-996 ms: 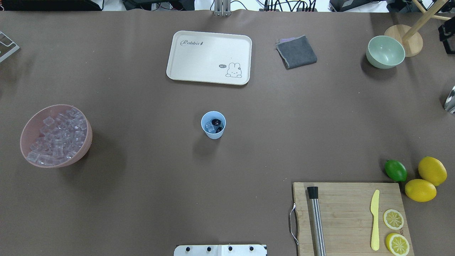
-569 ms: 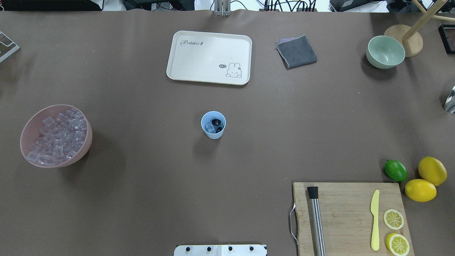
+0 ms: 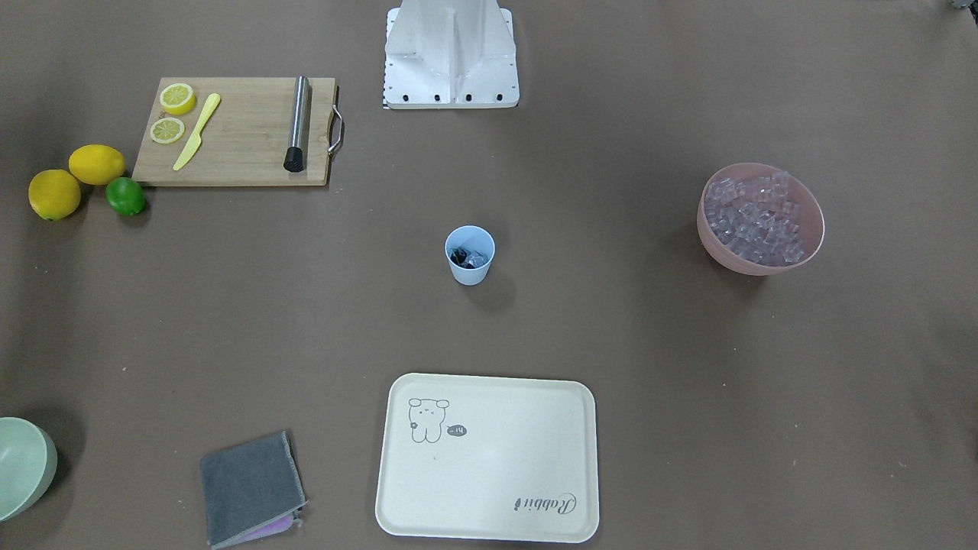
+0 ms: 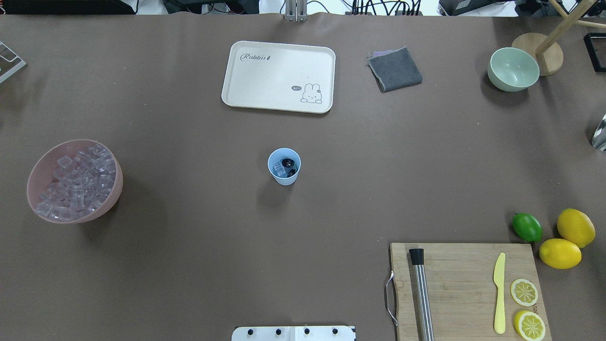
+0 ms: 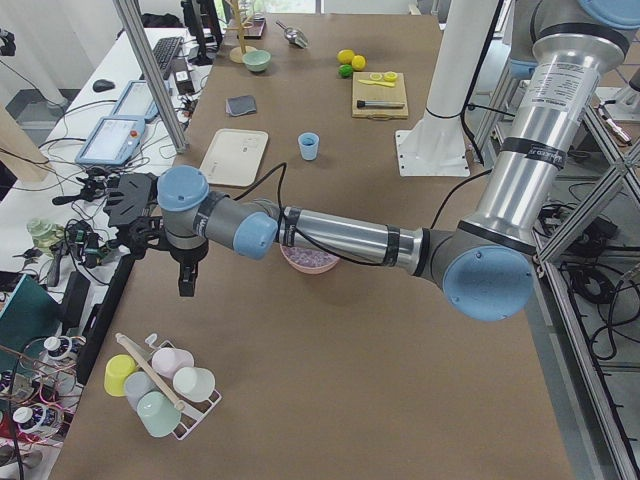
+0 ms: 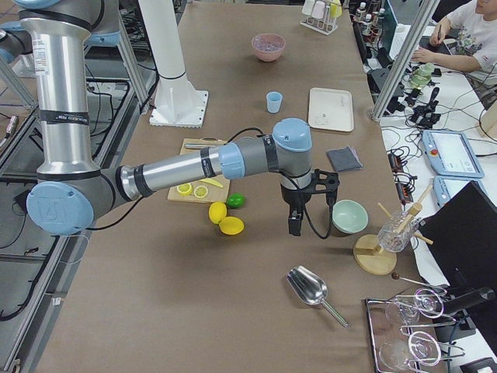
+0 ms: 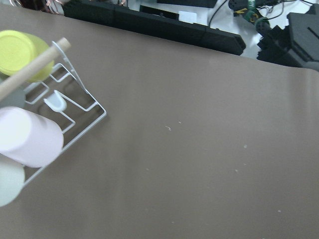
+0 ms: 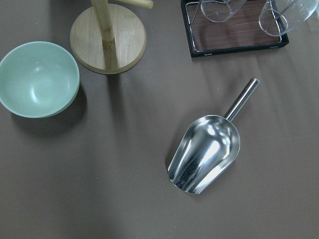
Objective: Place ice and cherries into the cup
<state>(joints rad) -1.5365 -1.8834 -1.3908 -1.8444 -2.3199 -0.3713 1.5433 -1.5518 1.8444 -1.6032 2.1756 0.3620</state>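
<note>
In the front-facing view, the cup (image 3: 469,276) was seen upright at the middle of the table, with the dark cherries (image 3: 460,254) and some ice (image 3: 478,261) lying inside it. Much more ice was heaped in the pink bowl (image 3: 717,248), well apart toward the robot's left. A cream tray (image 3: 489,466) was laid on the far side of the cup from the robot's base, and a cutting board (image 3: 244,145) with a lime (image 3: 125,196) beside it was set toward the robot's right. No arm was caught in this view. From overhead the same layout was shown: the cherries were seen in the cup beside a pale cube, and no gripper was in the picture. In the exterior left view, the left gripper (image 5: 187,280) was held pointing down beyond the pink bowl, near a wire rack (image 5: 160,390) of upturned cups; whether its fingers were spread or pressed together could not be told. In the exterior right view, the right gripper (image 6: 295,223) was hung between a pale green bowl (image 6: 349,216) and the lemons, with a metal scoop (image 6: 309,287) nearby on the table; its state could not be told either. Only the rack and bare table were shown by the left wrist camera, and only the scoop, the green bowl, a wooden stand (image 8: 108,42) and some clear glasses on a dark tray by the right one.
</note>
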